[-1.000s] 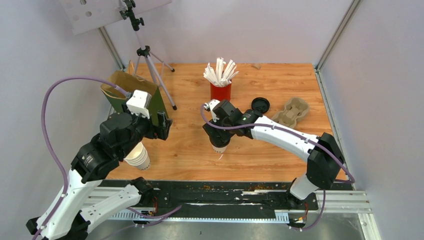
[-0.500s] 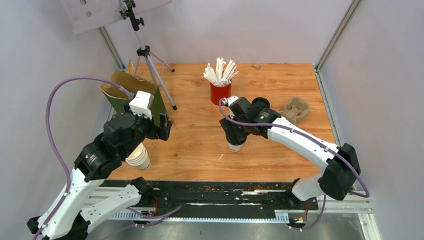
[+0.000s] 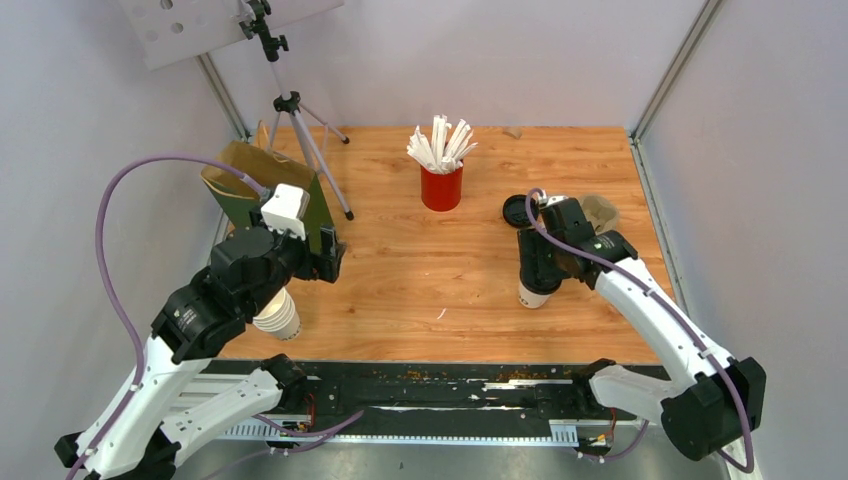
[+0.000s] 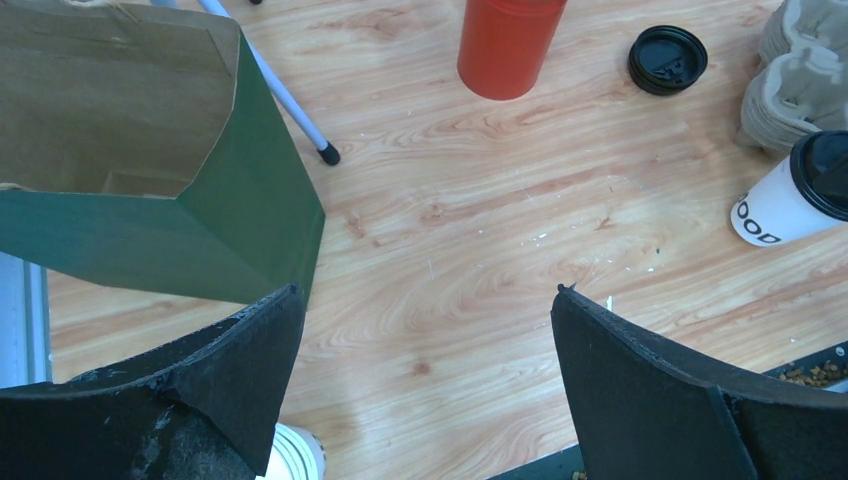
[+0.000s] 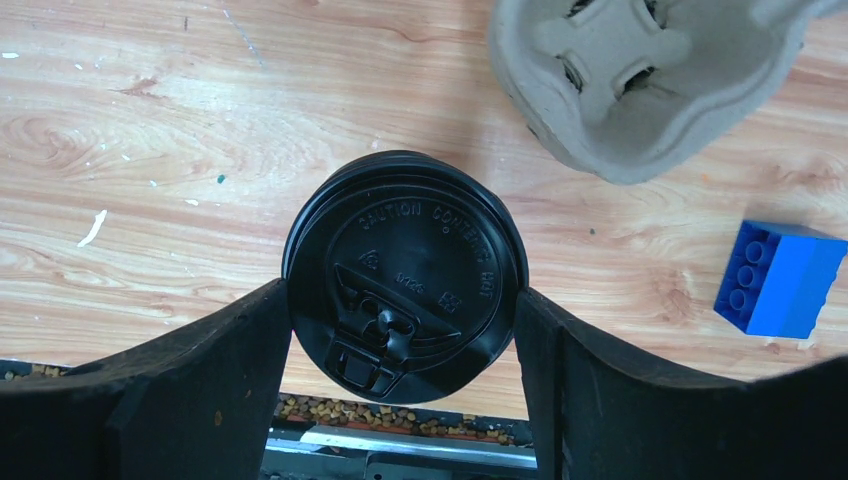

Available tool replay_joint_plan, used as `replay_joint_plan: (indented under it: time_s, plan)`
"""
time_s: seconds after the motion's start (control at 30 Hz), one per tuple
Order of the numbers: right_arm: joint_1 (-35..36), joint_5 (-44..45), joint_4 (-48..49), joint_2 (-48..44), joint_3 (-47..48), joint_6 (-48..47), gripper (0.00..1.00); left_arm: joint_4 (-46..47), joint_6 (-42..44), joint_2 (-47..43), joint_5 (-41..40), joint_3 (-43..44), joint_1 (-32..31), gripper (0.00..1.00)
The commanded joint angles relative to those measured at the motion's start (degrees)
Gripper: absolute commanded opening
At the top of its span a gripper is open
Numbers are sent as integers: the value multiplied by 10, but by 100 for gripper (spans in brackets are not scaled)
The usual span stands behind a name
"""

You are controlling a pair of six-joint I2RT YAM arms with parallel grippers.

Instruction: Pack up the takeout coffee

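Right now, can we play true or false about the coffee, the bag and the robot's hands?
1. The takeout coffee has its black lid on. True.
2. The green paper bag lies flat and closed. False: it stands with its top open.
3. The right gripper has a finger on each side of the takeout coffee. True.
4. The left gripper holds the green paper bag. False: its jaws are wide open and hold nothing.
5. The red cup is empty. False: white sticks stand in it.
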Motion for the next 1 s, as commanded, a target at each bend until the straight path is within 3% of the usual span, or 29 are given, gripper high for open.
replay_joint_plan:
  time_s: [0.0, 0.23, 0.43, 0.6, 0.87, 0.97]
  plan:
    - [-21, 7, 27, -24, -22, 21, 73, 24, 0, -5, 2, -5, 0, 100]
    - [-37, 8, 32, 0, -30, 27, 76, 4, -22, 11, 11, -17, 0, 100]
    - [-38, 16, -2, 8, -2, 33, 88, -36, -84, 54, 10, -22, 0, 100]
    - [-37, 8, -33, -8, 49, 25, 100, -76, -131, 56, -53, -23, 0, 100]
    - [-37, -44, -45, -32, 90, 25, 99, -153, -237, 22, -194, -47, 1, 100]
    - [-37, -53, -38, -46, 99, 29, 98, -168, -274, 5, -222, -62, 1, 91]
